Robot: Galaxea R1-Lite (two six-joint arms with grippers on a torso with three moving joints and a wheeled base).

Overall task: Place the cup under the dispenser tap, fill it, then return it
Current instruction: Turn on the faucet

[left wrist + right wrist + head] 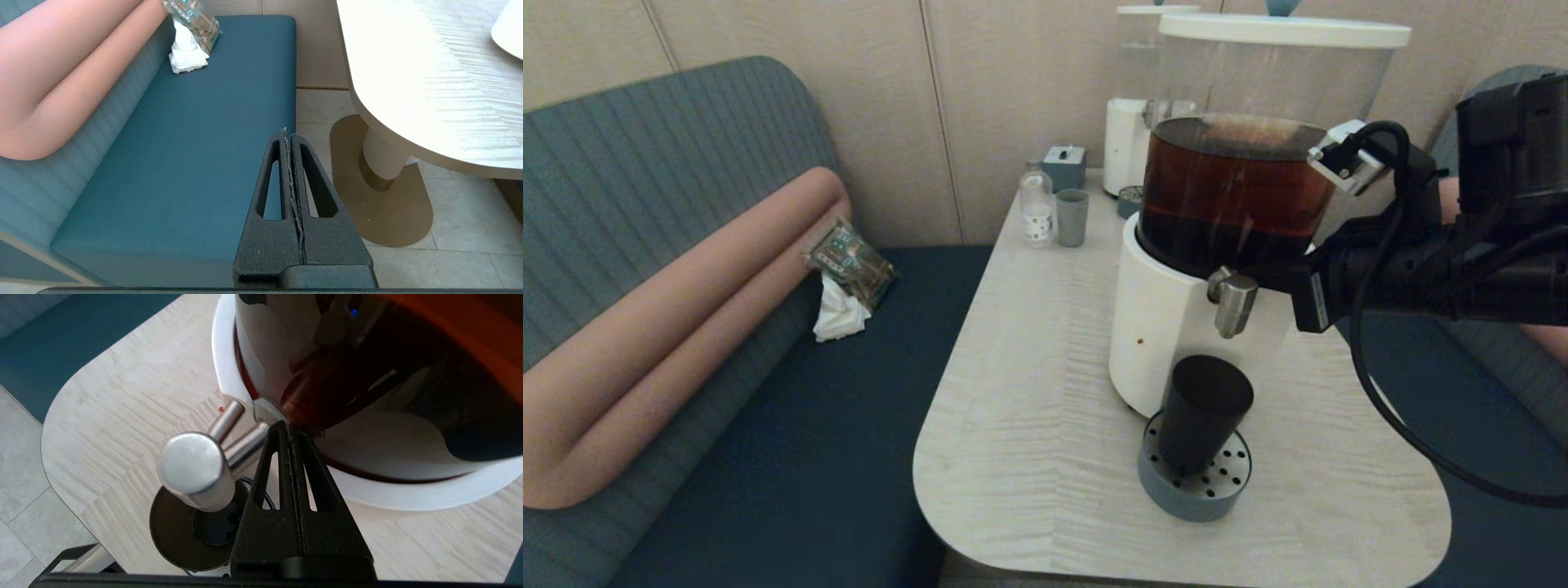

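Your black cup stands upright on the round perforated drip tray, directly below the steel dispenser tap, so liquid would fall straight in. Your right gripper, fingers pressed together and holding nothing, rests against the tap's stem, seemingly to work it. Your left gripper, likewise closed and empty, hangs parked over the blue bench, clear of the table.

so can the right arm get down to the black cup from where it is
Probably yes. The right gripper, shut, sits beside the dispenser tap, above the cup on the drip tray. The cup's right side looks free; only the tap overhangs it.
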